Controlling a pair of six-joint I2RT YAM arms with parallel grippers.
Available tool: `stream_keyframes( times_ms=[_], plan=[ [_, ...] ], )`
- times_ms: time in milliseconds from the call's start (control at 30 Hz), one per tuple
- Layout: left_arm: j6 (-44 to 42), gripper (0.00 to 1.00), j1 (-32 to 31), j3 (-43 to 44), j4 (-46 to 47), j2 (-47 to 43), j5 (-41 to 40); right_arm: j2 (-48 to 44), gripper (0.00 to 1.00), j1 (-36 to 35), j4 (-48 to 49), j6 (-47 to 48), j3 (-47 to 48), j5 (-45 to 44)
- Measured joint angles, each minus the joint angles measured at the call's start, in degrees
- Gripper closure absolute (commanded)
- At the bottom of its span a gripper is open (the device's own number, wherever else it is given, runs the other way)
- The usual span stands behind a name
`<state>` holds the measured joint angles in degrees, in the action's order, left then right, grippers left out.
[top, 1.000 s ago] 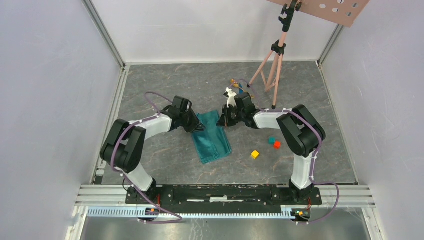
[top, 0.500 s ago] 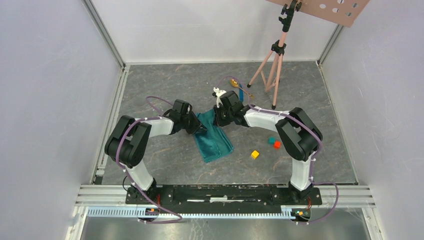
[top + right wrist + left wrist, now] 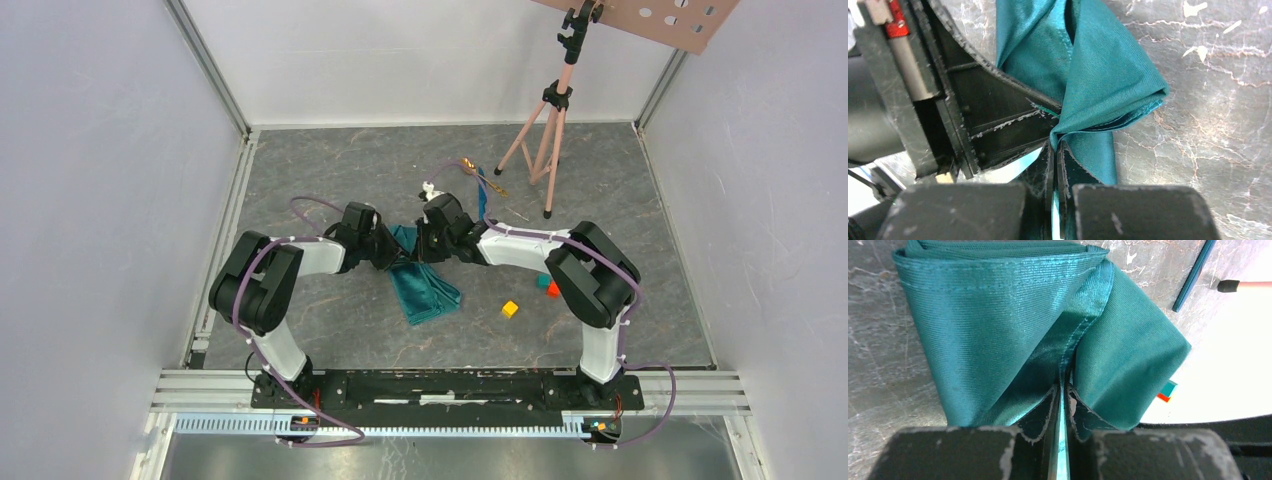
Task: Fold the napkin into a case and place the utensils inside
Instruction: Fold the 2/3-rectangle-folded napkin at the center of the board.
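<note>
top view: the napkin (image 3: 428,290), a teal-green cloth folded into a rough oblong, lies on the grey marbled table (image 3: 320,170) between the two arms, its far end raised where the arms meet. the left gripper (image 3: 1063,390) has its fingers closed on a stitched fold of the cloth, which rises from the fingertips and fans out to both sides. the right gripper (image 3: 1054,146) is likewise clamped on a gathered hem, the cloth bunching into a pointed fold just beyond its tips, with the other arm's black housing close on the left. the two grippers stand just beside each other at the napkin's far edge. the blue knife (image 3: 482,192) lies flat on the table beyond the right gripper, apart from the cloth; a gold glint beside it is probably the spoon (image 3: 498,188), though it is too small to be sure. a yellow cube (image 3: 510,309) sits right of the napkin, a tripod (image 3: 545,150) at the far right.
</note>
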<state>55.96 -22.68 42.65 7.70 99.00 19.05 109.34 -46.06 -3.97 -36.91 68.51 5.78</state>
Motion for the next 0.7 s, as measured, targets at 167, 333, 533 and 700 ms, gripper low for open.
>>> stream_keyframes(
  times_ms=[167, 333, 533, 700],
  plan=[
    [0.02, 0.84, 0.17, -1.14, 2.03, -0.04, 0.39, 0.00, 1.00, 0.44, 4.26, -8.50, -3.08, 0.31],
    [-0.07, 0.71, 0.35, -1.86, 1.79, -1.51, -0.09, -0.22, 1.00, 0.74, 8.92, -15.15, -6.34, 0.50],
    [-1.79, 0.61, 0.66, -2.40, -5.18, -7.65, -2.97, -0.22, 1.00, 0.74, 10.62, -17.31, -6.78, 0.87],
    [-2.80, 0.57, 2.32, -2.89, -9.84, -15.45, -1.81, -0.22, 1.00, 0.76, 10.75, -16.81, -6.71, 1.22]
  ],
)
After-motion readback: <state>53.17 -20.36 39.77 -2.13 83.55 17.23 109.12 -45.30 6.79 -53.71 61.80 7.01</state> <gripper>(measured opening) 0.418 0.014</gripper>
